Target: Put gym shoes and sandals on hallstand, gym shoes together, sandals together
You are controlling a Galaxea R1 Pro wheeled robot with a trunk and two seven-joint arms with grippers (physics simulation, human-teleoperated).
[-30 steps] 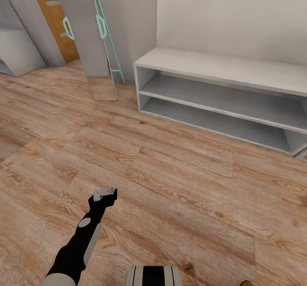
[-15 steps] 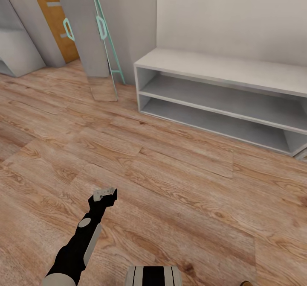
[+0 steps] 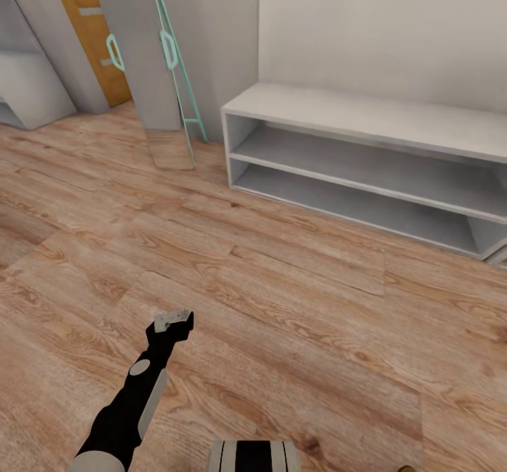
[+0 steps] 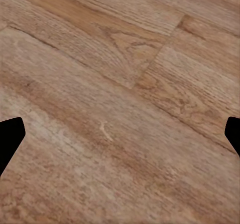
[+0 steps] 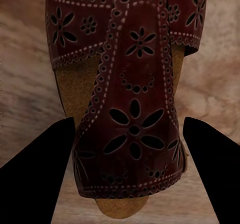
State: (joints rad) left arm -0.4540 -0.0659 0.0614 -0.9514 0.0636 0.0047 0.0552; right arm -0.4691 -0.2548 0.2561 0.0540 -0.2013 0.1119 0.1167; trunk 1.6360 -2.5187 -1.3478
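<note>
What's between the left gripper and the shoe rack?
Only bare corridor floor in the head view: wood planks run from the left gripper to the shoe rack, no shoes on that stretch.

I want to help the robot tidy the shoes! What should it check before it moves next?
1. Sandal between the right gripper fingers: ok, one finger on each side.
2. Fingers touching the sandal: cannot tell.
3. Sandal lifted off the corridor floor: cannot tell.
4. Room on the hallstand: ok, its top and both shelves look bare.
5. Left gripper free: ok, open over bare floor.
6. Where the gym shoes are: cannot tell.
</note>
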